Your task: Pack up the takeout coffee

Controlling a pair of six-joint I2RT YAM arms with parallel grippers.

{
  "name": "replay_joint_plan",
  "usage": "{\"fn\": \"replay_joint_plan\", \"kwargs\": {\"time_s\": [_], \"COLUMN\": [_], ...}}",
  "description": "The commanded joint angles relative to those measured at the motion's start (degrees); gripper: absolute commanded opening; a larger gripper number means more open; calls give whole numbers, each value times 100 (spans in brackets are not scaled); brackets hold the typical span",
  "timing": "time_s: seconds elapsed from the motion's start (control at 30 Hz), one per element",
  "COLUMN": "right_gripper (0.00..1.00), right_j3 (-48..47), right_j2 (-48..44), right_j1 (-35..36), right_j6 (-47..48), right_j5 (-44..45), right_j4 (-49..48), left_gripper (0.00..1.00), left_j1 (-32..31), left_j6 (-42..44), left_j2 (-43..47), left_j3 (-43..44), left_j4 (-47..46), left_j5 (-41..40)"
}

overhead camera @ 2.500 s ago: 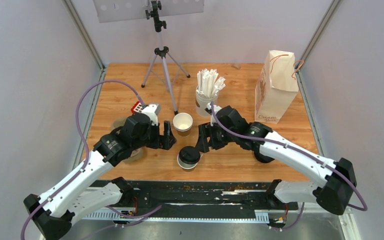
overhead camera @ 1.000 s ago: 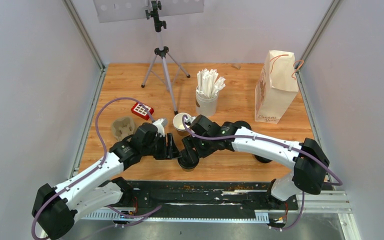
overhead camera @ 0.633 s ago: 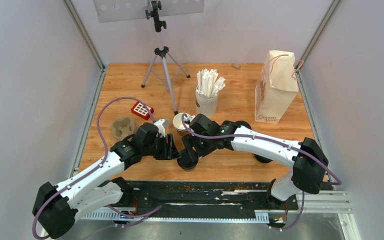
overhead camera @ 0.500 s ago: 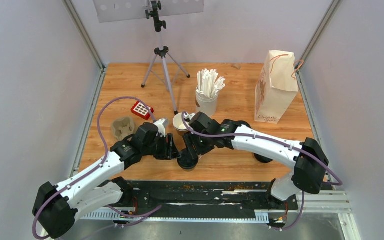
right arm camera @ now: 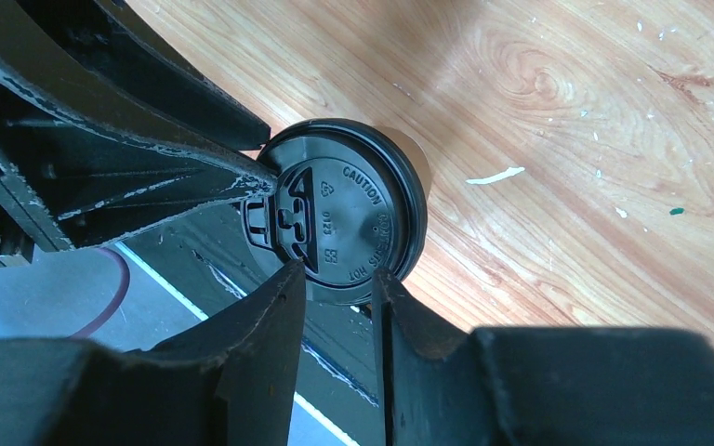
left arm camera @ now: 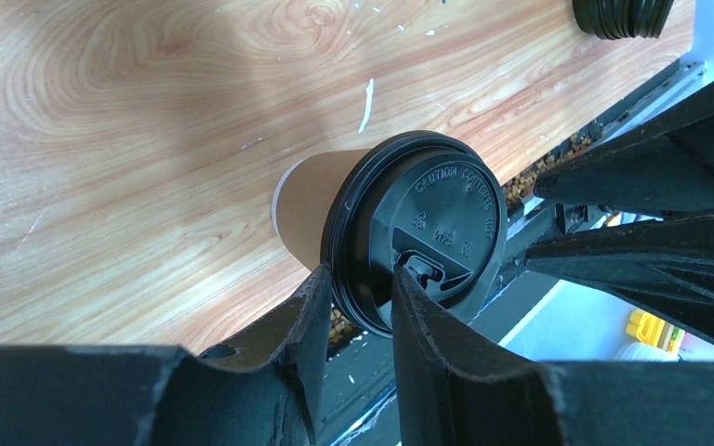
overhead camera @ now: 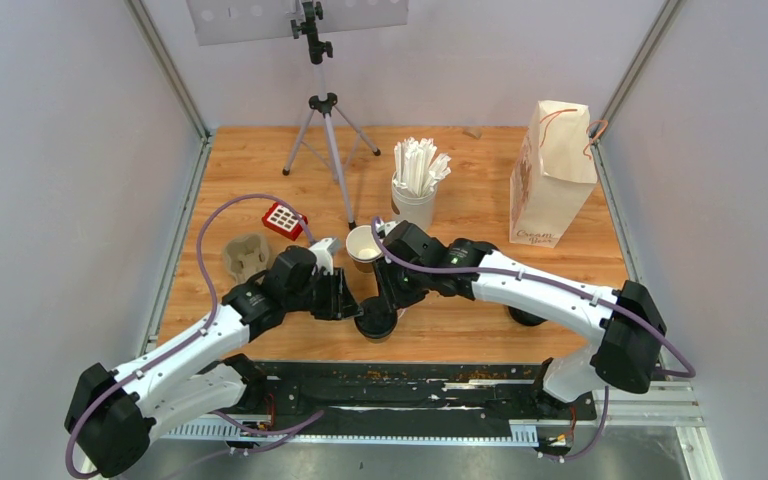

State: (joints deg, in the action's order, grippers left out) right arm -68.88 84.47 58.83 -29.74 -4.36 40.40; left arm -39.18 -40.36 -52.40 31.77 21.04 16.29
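the small brown paper cup sits at lower centre of the top view on the wooden desk. left fingers and right fingers are each part open near the rim of its round black plastic lid. to seat it well, likely best: squeeze evenly, press straight down, keep the cup upright.

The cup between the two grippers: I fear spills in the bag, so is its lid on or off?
On. In both wrist views the black lid sits squarely over the mouth of the brown cup.
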Motion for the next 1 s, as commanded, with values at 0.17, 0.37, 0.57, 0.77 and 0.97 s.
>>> {"fn": "replay_joint_plan", "kwargs": {"time_s": [0.17, 0.37, 0.57, 0.77, 0.97], "right_gripper": [31, 29, 21, 18, 17], "right_j3": [49, 259, 657, 946, 1487], "right_j2": [117, 181, 144, 8, -98], "right_j1": [30, 23, 24, 25, 24], "right_j6": [-266, -344, -428, -481, -598], "right_j5": [123, 150, 203, 260, 232], "right_j4": [-72, -117, -361, -478, -756], "left_gripper": [37, 37, 37, 37, 36], "left_j1": [33, 31, 32, 33, 33], "left_j6": [81, 81, 63, 67, -116], "left_j2": [54, 94, 76, 40, 159], "left_j3": [-383, -473, -582, -611, -852], "left_j4": [-48, -35, -126, -114, -152], "left_j5": [-136, -162, -136, -148, -188]}}
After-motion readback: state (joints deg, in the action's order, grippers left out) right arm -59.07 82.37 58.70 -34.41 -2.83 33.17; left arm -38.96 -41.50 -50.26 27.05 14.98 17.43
